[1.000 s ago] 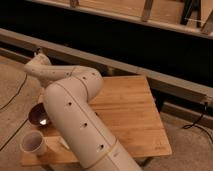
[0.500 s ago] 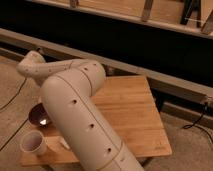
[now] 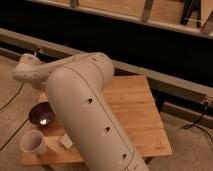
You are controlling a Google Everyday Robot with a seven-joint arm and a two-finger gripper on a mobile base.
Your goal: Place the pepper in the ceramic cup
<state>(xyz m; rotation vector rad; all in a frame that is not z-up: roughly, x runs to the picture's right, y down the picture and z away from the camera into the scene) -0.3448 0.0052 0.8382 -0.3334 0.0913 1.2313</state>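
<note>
– White ceramic cup (image 3: 33,142) stands upright at the near left corner of a pale wooden table (image 3: 142,117), its inside in shadow.
– And the pepper?
– It cannot be made out anywhere in this view, so I cannot tell where it is.
– What is around the cup?
– Just behind it and a little to the right, apart from it, sits a wide, glossy, dark purple-brown bowl (image 3: 42,114) with a bright glint of light low inside. To the cup's right, near the table's front edge, lies a small pale tan rectangular block (image 3: 65,141), right beside the arm.
– Where is the robot?
– A thick cream-coloured arm (image 3: 90,120) fills the middle of the picture. It rises from the bottom edge, crosses over the table's left half and bends at a rounded elbow over the table's far side. From there it reaches left to a rounded end joint (image 3: 27,70) beyond the table's left end.
– And the gripper?
– The gripper is hidden past that end joint. I cannot tell how far open it is, or whether it has hold of anything.
– Anything beyond the table?
– Grey floor, with a dark cable (image 3: 10,100) trailing at the left. A long grey rail (image 3: 150,80) runs behind the table, in front of a dark wall.
</note>
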